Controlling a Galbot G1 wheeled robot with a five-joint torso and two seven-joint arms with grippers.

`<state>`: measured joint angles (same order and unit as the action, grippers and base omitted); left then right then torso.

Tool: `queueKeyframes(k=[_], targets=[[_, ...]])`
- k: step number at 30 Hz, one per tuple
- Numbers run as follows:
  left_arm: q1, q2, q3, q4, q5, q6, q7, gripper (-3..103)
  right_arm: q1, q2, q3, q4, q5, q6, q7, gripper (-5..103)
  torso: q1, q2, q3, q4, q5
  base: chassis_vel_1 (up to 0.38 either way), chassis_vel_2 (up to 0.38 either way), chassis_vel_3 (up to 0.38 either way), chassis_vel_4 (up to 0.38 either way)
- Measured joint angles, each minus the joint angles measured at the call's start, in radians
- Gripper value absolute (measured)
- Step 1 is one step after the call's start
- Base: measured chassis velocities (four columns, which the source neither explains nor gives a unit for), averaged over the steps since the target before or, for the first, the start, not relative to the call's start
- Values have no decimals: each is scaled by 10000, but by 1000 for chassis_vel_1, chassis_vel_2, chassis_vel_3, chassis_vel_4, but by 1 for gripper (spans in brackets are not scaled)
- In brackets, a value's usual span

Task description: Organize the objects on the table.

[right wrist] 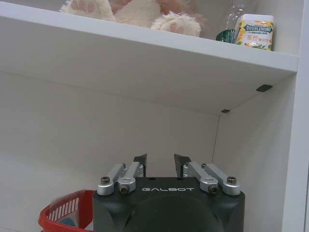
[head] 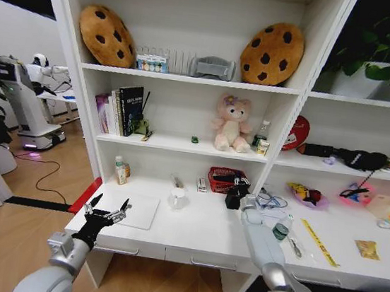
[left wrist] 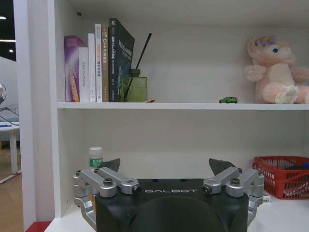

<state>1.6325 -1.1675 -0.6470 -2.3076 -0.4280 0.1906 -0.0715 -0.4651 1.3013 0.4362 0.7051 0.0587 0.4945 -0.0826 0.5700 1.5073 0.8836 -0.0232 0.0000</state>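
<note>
- Head view: the left gripper point(head: 108, 209) hovers at the near left corner of the white desk point(head: 198, 235), jaws spread wide and holding nothing. Just to its right, flat on the desk, lies the slim silver laptop point(head: 136, 211), lid closed, its long axis running left to right along the front edge.
- Head view: the right gripper point(head: 236, 192) is farther in, near the red basket point(head: 224, 179) at the back of the desk. To the right of that arm lie the green-lidded small jar point(head: 282, 227), a pen point(head: 295, 247) and the yellow ruler point(head: 319, 242), the ruler's long axis running from far left to near right.
- Head view, judgement: the left arm is nearer the laptop; the right arm is nearer the jar, pen and ruler, which sit nearer the robot than its jaws.
- Left wrist view: the left fingertips point(left wrist: 110, 165) stand well apart with empty space between. Ahead are the shelf wall, a bottle with a white cap and a green label point(left wrist: 96, 157) at the left and the red basket at the right. The tiny green item point(left wrist: 228, 100) rests on the shelf above, beside the pink plush bear point(left wrist: 275, 72).
- Right wrist view: the right fingertips point(right wrist: 140, 159) stand a narrow gap apart, gripping nothing, pointing at the bare back wall under the shelf. The basket rim is close below the gripper; whether they touch cannot be judged here.
</note>
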Motion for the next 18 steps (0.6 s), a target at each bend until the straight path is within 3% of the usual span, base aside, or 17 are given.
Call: queueKeyframes(k=[6,10,11,12,14,16,17,18], targets=[[-1,0,0,0,0,0,0,100,-63,3,-31,134,-75,-13,63,45,0,0,0,0,0,0,0,0,0],[0,0,0,0,0,0,0,100,-216,-28,-103,471,-76,-135,143,61,0,0,0,1,0,0,0,0,0],[0,0,0,0,0,0,0,100,-253,-43,-122,540,-76,-155,160,73,0,0,0,0,0,0,0,0,0],[0,0,0,0,0,0,0,100,-253,-43,-122,540,-76,-155,160,73,0,0,0,0,0,0,0,0,0],[0,0,0,0,0,0,0,100,-350,-78,-165,775,-69,-249,272,83,0,0,0,0,0,0,0,0,0],[0,0,0,0,0,0,0,100,-378,-87,-181,847,-63,-279,300,83,0,0,0,0,0,0,0,0,0],[0,0,0,0,0,0,0,100,-436,-101,-218,998,-57,-326,359,94,0,0,0,0,0,0,0,0,0],[0,0,0,0,0,0,0,100,-471,-109,-238,1070,-55,-352,384,94,0,0,0,0,0,0,0,0,0]])
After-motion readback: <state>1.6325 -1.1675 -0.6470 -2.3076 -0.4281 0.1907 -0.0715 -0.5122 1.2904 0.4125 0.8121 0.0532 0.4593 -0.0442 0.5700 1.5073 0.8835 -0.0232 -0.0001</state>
